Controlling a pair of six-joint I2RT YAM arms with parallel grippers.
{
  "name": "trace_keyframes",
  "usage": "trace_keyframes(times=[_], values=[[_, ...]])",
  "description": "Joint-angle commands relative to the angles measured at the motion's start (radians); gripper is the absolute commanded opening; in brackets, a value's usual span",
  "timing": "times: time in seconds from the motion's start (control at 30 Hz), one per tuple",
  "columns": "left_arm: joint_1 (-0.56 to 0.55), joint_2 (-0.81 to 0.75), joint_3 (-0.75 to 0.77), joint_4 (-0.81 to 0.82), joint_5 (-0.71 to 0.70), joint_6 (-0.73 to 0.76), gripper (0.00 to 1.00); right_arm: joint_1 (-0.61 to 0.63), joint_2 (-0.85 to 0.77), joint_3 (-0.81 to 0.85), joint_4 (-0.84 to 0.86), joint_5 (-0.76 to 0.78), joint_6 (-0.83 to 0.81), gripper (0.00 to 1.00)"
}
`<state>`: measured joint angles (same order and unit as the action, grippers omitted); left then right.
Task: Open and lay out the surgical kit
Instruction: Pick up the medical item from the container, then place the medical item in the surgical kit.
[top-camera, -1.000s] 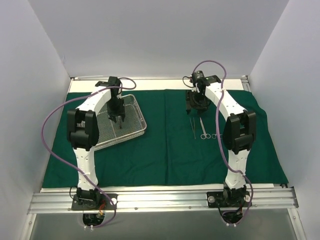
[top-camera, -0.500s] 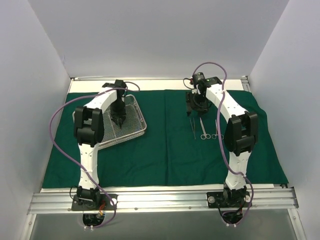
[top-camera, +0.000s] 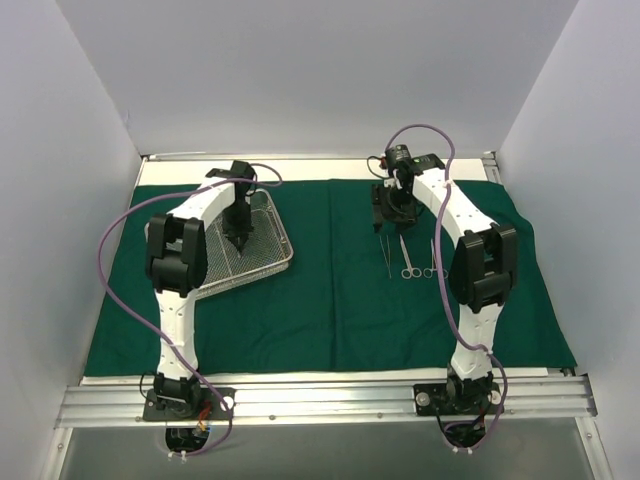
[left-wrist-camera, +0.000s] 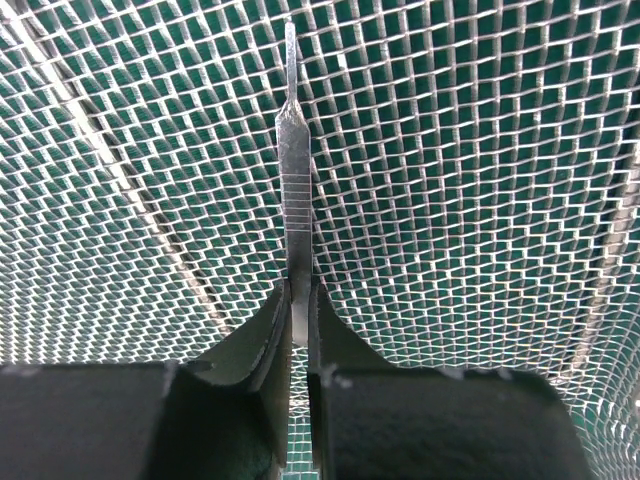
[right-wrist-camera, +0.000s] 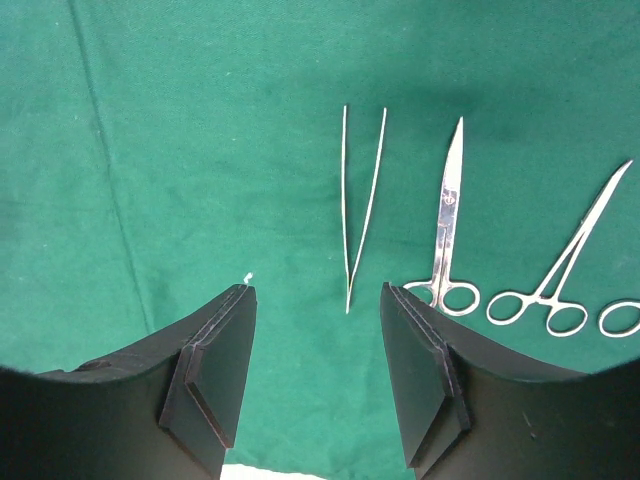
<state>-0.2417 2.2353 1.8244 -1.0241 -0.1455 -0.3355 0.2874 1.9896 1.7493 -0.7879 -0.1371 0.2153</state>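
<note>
Left gripper (left-wrist-camera: 298, 300) has closed on a flat instrument (left-wrist-camera: 296, 190) in the tray (top-camera: 270, 262); right gripper (right-wrist-camera: 315, 350) hangs open above the cloth (right-wrist-camera: 150, 150).

The cloth (top-camera: 340, 300) covers the counter (top-camera: 310, 170). On its left part sits the mesh tray (top-camera: 262, 262); in it lies a flat handle (left-wrist-camera: 294, 170), pinched by the left end effector (left-wrist-camera: 298, 300). On the right part lie, left to right, tweezers (right-wrist-camera: 362, 200), scissors (right-wrist-camera: 447, 220) and a clamp (right-wrist-camera: 575, 255), just nearer than the right end effector (right-wrist-camera: 315, 380).

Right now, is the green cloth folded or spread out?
Spread: the green cloth lies flat under the mesh tray and instruments.
</note>
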Motion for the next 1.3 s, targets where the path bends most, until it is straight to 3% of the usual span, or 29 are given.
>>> trace_keyframes(times=[0.0, 0.27, 0.43, 0.7, 0.83, 0.93, 1.27], values=[[0.012, -0.065, 0.006, -0.034, -0.069, 0.015, 0.02, -0.007, -0.064, 0.013, -0.028, -0.002, 0.006, 0.53], [0.012, -0.186, 0.064, -0.096, -0.031, 0.030, 0.02, -0.002, -0.041, 0.055, -0.039, -0.013, 0.015, 0.53], [0.012, -0.265, 0.084, -0.105, 0.085, 0.069, 0.02, 0.002, -0.017, 0.117, -0.039, -0.062, 0.015, 0.53], [-0.008, -0.405, -0.046, 0.058, 0.375, 0.121, 0.02, 0.015, 0.011, 0.160, 0.188, -0.509, 0.120, 0.54], [-0.028, -0.439, -0.079, 0.140, 0.564, 0.102, 0.02, 0.048, 0.052, 0.219, 0.330, -0.628, 0.234, 0.59], [-0.062, -0.453, -0.080, 0.162, 0.590, 0.098, 0.02, 0.079, 0.089, 0.294, 0.348, -0.660, 0.271, 0.62], [-0.108, -0.493, -0.094, 0.187, 0.598, 0.078, 0.02, 0.160, 0.147, 0.322, 0.426, -0.696, 0.357, 0.63]])
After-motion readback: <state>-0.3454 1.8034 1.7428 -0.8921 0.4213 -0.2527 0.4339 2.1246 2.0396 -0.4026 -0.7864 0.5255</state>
